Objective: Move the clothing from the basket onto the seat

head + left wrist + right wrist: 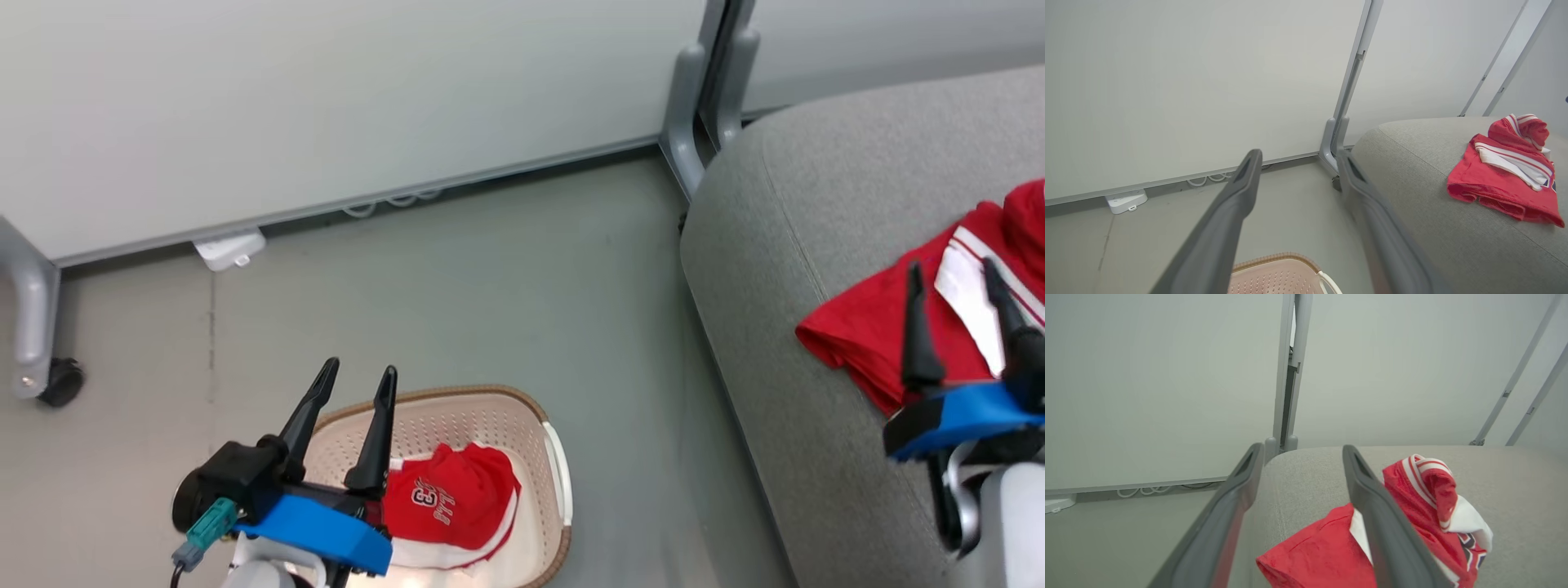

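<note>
Two grippers are in view, each with two dark fingers.

1. The left gripper is held above the left part of the basket. Its fingers are spread apart and nothing is gripped between them.
2. The right gripper is positioned over the seat. Its fingers are likewise spread wide and no fabric is clamped between them. Whether the fingers touch the cloth beneath cannot be told.

One basket is present. It stands on the floor, near the left end of the seat but apart from it. One seat is present, and its rounded end is seen at the right of the head view.

Clothing is found in two heaps.

- The first heap lies inside the basket, toward its right wall. It is red with white trim, and black-and-white lettering is turned upward.
- The second heap lies crumpled on the seat, under and just ahead of the right gripper. Red fabric, white panels and striped edging are visible.

The number of garments in either heap cannot be determined.

Two partition panels are seen behind the floor. One caster and one white box are located at the foot of the left panel.
</note>
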You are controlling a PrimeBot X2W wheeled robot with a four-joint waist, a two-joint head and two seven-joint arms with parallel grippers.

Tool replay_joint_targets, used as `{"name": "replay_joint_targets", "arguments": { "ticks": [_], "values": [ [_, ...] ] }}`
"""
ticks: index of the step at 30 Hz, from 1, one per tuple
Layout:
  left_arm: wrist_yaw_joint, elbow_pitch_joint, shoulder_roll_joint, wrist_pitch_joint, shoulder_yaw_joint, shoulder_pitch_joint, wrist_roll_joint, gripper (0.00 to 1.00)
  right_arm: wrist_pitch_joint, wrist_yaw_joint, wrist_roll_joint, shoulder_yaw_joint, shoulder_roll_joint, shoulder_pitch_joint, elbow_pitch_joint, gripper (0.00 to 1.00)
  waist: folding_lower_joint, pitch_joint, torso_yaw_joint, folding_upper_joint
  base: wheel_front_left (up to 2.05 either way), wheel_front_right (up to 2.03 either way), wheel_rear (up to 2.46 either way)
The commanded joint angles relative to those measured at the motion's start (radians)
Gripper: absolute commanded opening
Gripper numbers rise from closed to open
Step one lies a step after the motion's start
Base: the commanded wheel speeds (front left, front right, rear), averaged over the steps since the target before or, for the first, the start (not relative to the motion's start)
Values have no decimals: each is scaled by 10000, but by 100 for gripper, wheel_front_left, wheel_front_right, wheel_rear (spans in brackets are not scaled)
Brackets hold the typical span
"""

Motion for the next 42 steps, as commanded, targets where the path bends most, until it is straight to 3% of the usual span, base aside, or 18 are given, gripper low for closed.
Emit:
{"name": "replay_joint_targets", "arguments": {
  "ticks": [1, 8, 21, 42],
  "values": [
    [-45, 36, -6, -32, 128, 179, 37, 100, 77, -14, 135, 206, 71, 387, -244, 100, 4, -458, 350, 0, 0, 0, 0],
    [-45, 267, -117, -32, 720, 889, 45, 100, 494, -14, 893, 1331, 238, 1910, -1297, 100, 4, -1237, 776, 0, 0, 0, 0],
    [-45, 350, -138, -32, 1748, 1733, 219, 100, 458, -14, 1196, 2115, 644, 3278, -1327, 100, 4, -1944, 1184, 0, 0, 0, 0],
    [-45, 302, -277, -34, 1786, 1823, 338, 100, 381, -14, 1296, 2274, 760, 3160, -1171, 100, 4, -1782, 1372, 0, 0, 0, 0]
  ]
}}
